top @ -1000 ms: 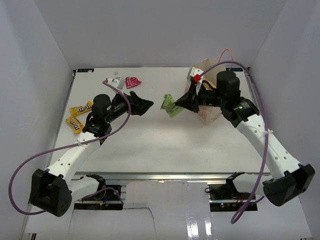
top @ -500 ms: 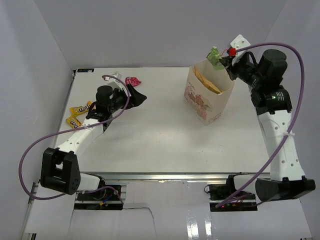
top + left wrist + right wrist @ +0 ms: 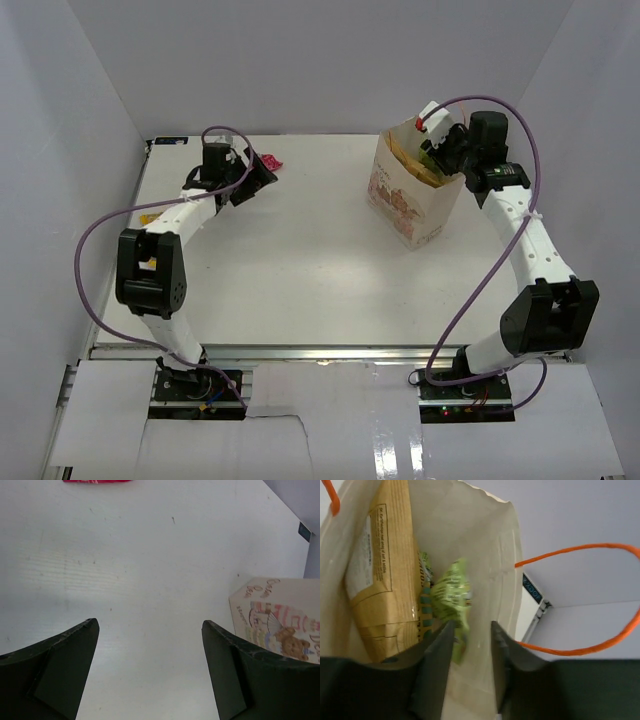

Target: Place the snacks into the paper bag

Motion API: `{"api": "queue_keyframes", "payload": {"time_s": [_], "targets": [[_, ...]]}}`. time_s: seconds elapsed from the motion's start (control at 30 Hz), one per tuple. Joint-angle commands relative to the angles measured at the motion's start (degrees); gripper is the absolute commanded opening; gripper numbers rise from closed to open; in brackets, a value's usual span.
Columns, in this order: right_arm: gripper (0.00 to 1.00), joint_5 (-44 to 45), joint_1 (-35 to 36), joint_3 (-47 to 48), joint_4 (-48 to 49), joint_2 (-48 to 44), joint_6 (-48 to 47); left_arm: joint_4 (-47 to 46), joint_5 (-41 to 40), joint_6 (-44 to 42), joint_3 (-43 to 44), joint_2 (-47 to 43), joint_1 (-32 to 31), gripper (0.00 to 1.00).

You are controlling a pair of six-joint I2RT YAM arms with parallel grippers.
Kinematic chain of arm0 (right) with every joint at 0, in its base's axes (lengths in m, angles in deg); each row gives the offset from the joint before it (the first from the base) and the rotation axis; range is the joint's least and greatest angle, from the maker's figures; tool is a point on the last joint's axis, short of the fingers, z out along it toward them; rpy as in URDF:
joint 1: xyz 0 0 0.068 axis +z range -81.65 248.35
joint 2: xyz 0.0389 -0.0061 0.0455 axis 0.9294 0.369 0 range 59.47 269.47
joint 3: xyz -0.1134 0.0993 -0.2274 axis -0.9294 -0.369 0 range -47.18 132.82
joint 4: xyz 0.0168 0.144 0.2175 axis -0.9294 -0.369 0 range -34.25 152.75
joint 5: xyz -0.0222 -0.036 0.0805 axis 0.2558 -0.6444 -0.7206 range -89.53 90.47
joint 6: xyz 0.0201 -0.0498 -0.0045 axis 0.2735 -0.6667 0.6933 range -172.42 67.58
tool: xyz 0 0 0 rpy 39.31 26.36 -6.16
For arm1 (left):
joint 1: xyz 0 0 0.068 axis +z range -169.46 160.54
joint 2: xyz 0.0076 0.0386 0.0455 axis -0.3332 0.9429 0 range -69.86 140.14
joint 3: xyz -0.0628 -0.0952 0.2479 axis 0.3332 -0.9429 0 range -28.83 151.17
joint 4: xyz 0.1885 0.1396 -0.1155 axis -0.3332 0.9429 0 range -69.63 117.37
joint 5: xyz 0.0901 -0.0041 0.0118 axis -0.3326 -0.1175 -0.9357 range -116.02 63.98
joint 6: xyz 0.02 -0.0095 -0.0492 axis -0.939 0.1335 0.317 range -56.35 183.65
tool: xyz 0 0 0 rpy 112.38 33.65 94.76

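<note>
Lab test booth: white panels (image 3: 90,90) enclose the table (image 3: 300,260)

No legible txt: paper bag (image 3: 280,625) script, chip bag (image 3: 380,570) print blurred.

The paper bag (image 3: 410,200) is standing upright in the upper right of the surface (image 3: 300,270). Inside it, the chip bag (image 3: 377,570) is leaning along the left wall in the right wrist view, with a small packet (image 3: 447,592) just to its right. The right end effector (image 3: 437,152) is hanging over the bag's mouth. Another packet (image 3: 270,161) is lying at the upper left, just behind the left end effector (image 3: 258,180), well apart from the paper bag.
</note>
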Motion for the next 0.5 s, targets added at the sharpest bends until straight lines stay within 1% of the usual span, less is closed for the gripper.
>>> {"api": "queue_keyframes", "payload": {"time_s": [0.0,0.03,0.07,0.1,0.2,0.23,0.3,0.33,0.4,0.43,0.47], "targets": [[0.45,2.0,-0.2,0.5,5.2,-1.9,-2.4,4.7,-6.5,0.9,7.0,3.5,0.1,0.94],[0.56,1.5,-0.2,0.6,5.2,-2.3,-1.3,4.6,-8.0,0.4,8.0,4.6,0.2,0.94],[0.61,1.0,-0.3,0.7,5.0,-2.8,-0.6,3.6,-8.7,-0.2,9.0,6.8,0.1,0.94],[0.63,0.3,-0.3,1.0,4.6,-3.9,0.3,3.0,-9.4,-1.0,9.9,8.0,0.2,0.95],[0.63,-3.7,-0.6,3.4,0.3,-6.7,4.7,-1.7,-11.4,-6.0,12.3,11.8,0.2,0.95],[0.63,-6.3,-0.8,3.8,-0.7,-7.5,5.9,-2.7,-11.8,-8.4,13.5,12.7,0.3,0.96],[0.63,-9.7,-1.5,3.3,-2.6,-10.4,8.1,-7.2,-13.8,-10.4,13.9,14.1,0.5,0.96],[0.64,-13.1,-1.8,1.3,-3.8,-11.7,8.5,-11.6,-13.9,-11.8,13.9,15.6,0.5,0.96],[0.64,-15.7,-2.0,-1.3,-4.3,-15.5,9.3,-15.7,-13.7,-13.4,14.3,17.5,0.4,0.95],[0.65,-17.8,-2.0,-2.6,-4.8,-16.8,9.3,-18.3,-13.0,-14.4,15.7,19.7,0.5,0.94],[0.66,-18.5,-2.0,-4.0,-4.9,-17.9,9.3,-18.4,-13.3,-14.6,17.4,21.3,0.4,0.94]]}}
